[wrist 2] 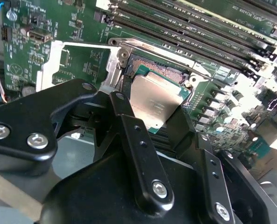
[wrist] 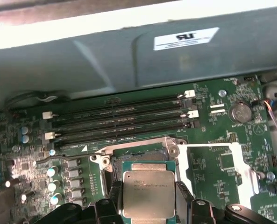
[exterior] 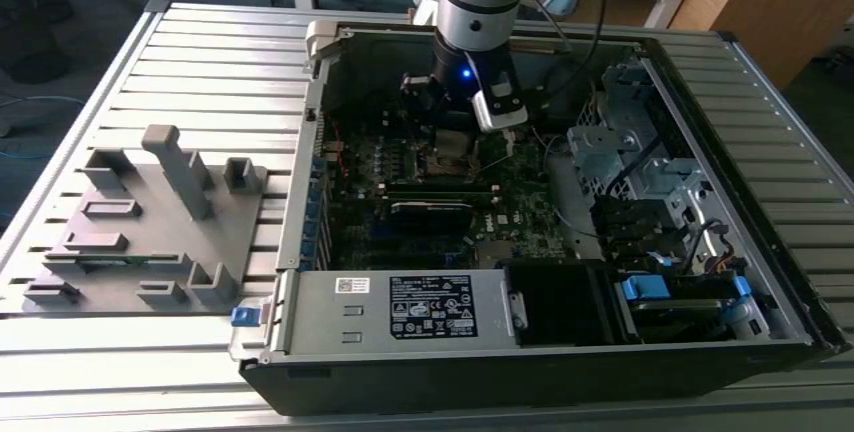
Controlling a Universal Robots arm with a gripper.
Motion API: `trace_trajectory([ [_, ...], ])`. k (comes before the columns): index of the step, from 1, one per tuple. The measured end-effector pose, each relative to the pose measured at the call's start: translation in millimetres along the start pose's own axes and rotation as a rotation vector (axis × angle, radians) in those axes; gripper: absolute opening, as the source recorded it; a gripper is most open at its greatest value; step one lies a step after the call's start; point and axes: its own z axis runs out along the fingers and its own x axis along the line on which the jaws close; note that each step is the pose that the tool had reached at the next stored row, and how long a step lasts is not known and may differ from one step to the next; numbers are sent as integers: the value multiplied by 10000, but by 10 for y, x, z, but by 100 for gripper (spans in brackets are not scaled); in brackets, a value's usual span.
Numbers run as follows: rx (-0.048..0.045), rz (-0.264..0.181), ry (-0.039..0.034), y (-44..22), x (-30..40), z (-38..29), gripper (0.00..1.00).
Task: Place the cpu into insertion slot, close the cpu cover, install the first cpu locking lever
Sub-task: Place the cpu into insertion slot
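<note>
- Clearly, the jaws are clamped on the cpu (wrist: pixel 149 189): one black finger (wrist 2: pixel 129 126) presses on each of two opposite edges, and the dull metal top faces up between them.
- From where I stand, the arm (exterior: pixel 474 12) reaches down into the open computer case (exterior: pixel 747 282), which lies on the slatted worktop (exterior: pixel 200 62).
- That puts the chip just over the insertion slot (wrist: pixel 139 157), covering part of it, with bare contacts showing on the side nearest the memory slots (wrist: pixel 119 126). I cannot tell whether it already touches the socket.
- Beside the socket, the cpu cover (wrist: pixel 208 146) lies flipped open, its thin silver frame flat against the green board (wrist: pixel 222 102), so closing it is not yet done.
- I'd judge the chip light and rigid, but fragile underneath, and its smooth lid looks slippery.
- An edge grip like this one looks right to me, since it keeps pressure off the top face and the contacts.
- Over at the exterior view's left, a grey fixture tray (exterior: pixel 134 242) sits well apart from the work.
</note>
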Motion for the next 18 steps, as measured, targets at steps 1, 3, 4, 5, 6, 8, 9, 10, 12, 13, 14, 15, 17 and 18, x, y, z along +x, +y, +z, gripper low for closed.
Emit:
trace_trajectory([
  [1,3,89,-6,0,0,0,54],
  [3,7,240,-16,0,0,0,54],
  [4,9,298,-20,0,0,0,54],
  [5,9,345,-22,0,0,0,54],
  [6,10,393,-26,0,0,0,54],
  [8,10,485,-32,0,0,0,54],
  [9,10,528,-34,0,0,0,54],
  [10,9,570,-37,0,0,0,54],
  [12,9,651,-42,0,0,0,54],
  [13,9,664,-42,0,0,0,54],
  [14,9,663,-43,0,0,0,54],
  [15,10,664,-42,0,0,0,54],
  [17,9,664,-42,0,0,0,54],
  [18,9,668,-42,0,0,0,54],
])
